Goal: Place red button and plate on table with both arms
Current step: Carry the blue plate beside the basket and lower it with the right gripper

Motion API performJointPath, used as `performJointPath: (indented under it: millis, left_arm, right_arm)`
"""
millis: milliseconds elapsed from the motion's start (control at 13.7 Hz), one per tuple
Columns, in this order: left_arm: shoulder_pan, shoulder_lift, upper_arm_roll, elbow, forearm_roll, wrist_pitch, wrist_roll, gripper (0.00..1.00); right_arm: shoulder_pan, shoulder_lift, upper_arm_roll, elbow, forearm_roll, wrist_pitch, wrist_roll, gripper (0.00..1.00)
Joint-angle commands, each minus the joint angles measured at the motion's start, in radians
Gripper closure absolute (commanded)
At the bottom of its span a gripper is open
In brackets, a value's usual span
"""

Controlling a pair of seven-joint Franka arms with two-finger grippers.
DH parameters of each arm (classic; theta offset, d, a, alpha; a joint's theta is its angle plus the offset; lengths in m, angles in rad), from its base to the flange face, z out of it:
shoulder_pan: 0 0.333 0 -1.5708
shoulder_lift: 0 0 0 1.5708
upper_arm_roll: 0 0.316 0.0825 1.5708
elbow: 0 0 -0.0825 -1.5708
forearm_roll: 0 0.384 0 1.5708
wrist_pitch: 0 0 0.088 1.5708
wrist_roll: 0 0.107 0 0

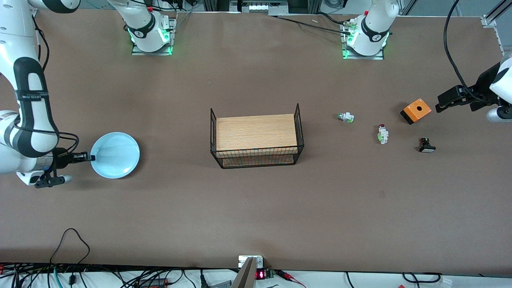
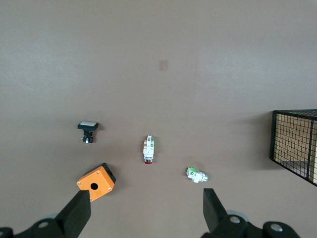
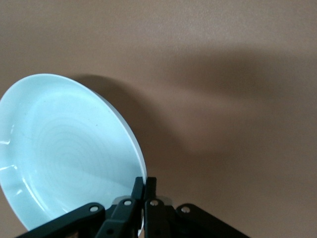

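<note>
Nearest the front camera, toward the right arm's end of the table (image 1: 256, 208): light-blue plate (image 1: 116, 155), held by its rim in the right gripper (image 1: 91, 157). Fingers pinched tight on the rim, seen close together in the right wrist view (image 3: 143, 191) with the plate (image 3: 64, 153) tilted and casting a shadow on the tabletop. Cannot tell whether its lower edge touches the surface.

At about the same depth, mid-table: wire basket (image 1: 257, 137) with a wooden floor, nothing visible inside.

Toward the left arm's end, nearest first: black button (image 1: 427, 145) with a white face; then the red button (image 1: 383, 133), lying on its side on the table, apart from the basket; then a green-capped button (image 1: 346, 117); then an orange box (image 1: 416, 111). In the left wrist view, red button (image 2: 148, 149) flanked by the black one (image 2: 87, 131), the green-capped one (image 2: 197, 174) and the orange box (image 2: 96, 182).

Left gripper (image 1: 452, 98) up in the air, just off the orange box toward the table's end, holding nothing; fingers (image 2: 79, 212) spread wide apart in its own wrist view.

Judged step: red button still lying on the table, plate being set down. Next move likely calls for lowering the plate flat, then parting the right fingers and drawing back along the rim line without dragging it.
</note>
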Motion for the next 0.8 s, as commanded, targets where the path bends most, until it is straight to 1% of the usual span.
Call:
performJointPath:
  millis: [0, 365, 438, 585, 658, 731]
  left_arm:
    - [0.007, -0.003, -0.007, 0.028, -0.019, -0.016, 0.028, 0.0]
    - [0.008, -0.003, -0.005, 0.028, -0.019, -0.022, 0.026, 0.0]
    - [0.008, -0.002, -0.005, 0.03, -0.018, -0.02, 0.026, 0.0]
    - [0.008, 0.001, 0.001, 0.031, -0.019, -0.017, 0.028, 0.0]
    - [0.01, 0.001, 0.005, 0.031, -0.019, -0.017, 0.028, 0.0]
    - [0.01, 0.003, 0.007, 0.031, -0.021, -0.017, 0.028, 0.0]
  right_arm:
    - [-0.021, 0.031, 0.018, 0.013, 0.052, 0.029, -0.037, 0.99]
    - [-0.018, 0.073, 0.027, 0.011, 0.057, 0.105, -0.037, 0.93]
    - [-0.016, 0.071, 0.028, 0.013, 0.057, 0.105, -0.037, 0.87]
    - [-0.013, 0.067, 0.028, 0.014, 0.057, 0.092, -0.023, 0.69]
    - [-0.012, 0.062, 0.03, 0.019, 0.06, 0.091, -0.019, 0.63]
    - [-0.01, 0.056, 0.043, 0.026, 0.069, 0.089, 0.007, 0.54]
